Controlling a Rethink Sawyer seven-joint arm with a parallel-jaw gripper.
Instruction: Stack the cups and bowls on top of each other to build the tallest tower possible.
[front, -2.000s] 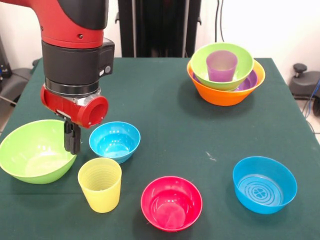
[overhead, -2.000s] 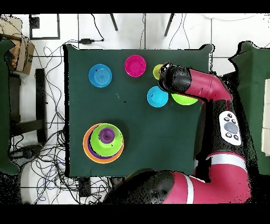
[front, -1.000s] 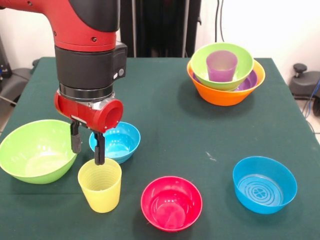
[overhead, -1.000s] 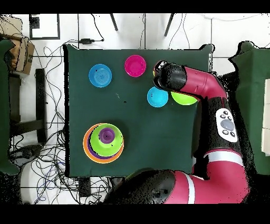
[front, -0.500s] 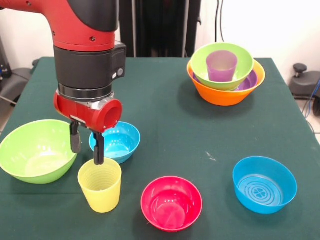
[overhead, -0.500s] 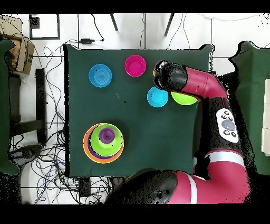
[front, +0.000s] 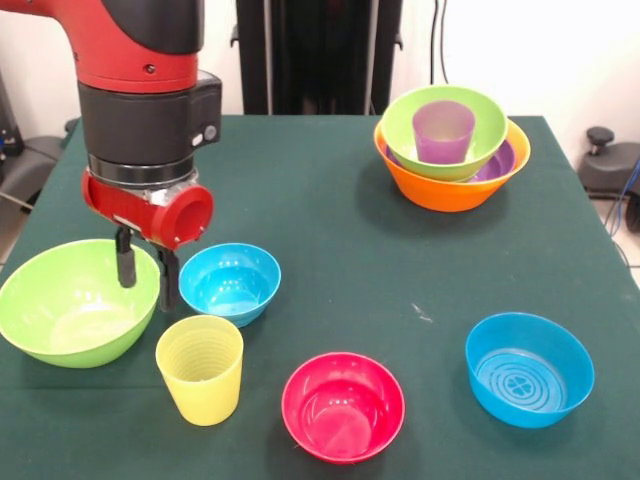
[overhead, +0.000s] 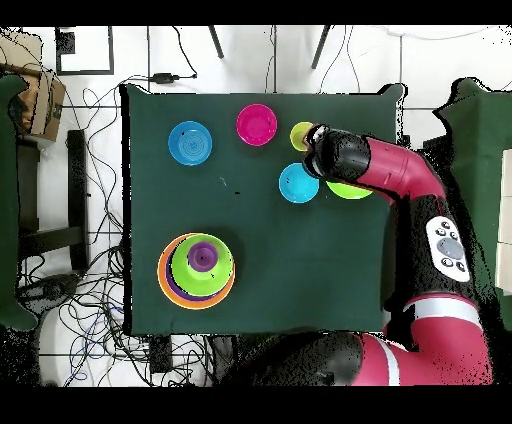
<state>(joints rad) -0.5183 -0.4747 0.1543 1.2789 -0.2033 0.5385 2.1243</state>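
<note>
— Claw first: where does it hang, and how do its two black fingers stand?

— Spread apart with nothing between them. One finger sits over the rim of the large lime green bowl, the other in the gap between that bowl and the small blue bowl. All of this is near one side edge of the bench, which is covered in dark green cloth.

— And the ribbed cup?

— The pale yellow cup stands upright just below the claw in the front view, closer to the bench's front edge. Its wall carries horizontal ribs, and it tapers toward the base. In the overhead view it peeks out beside the red arm.

— What about the tower?

— The tower stands near the far corner on the other side: a wide glossy orange bowl at the base, a shallow purple one showing inside it, a lime green bowl nested on top, and the smooth translucent purple cup upright in that.

— Anything loose?

— A round pink-red bowl by the front edge, and a second blue bowl with moulded rings in its bottom, toward the front corner under the tower's side.
</note>
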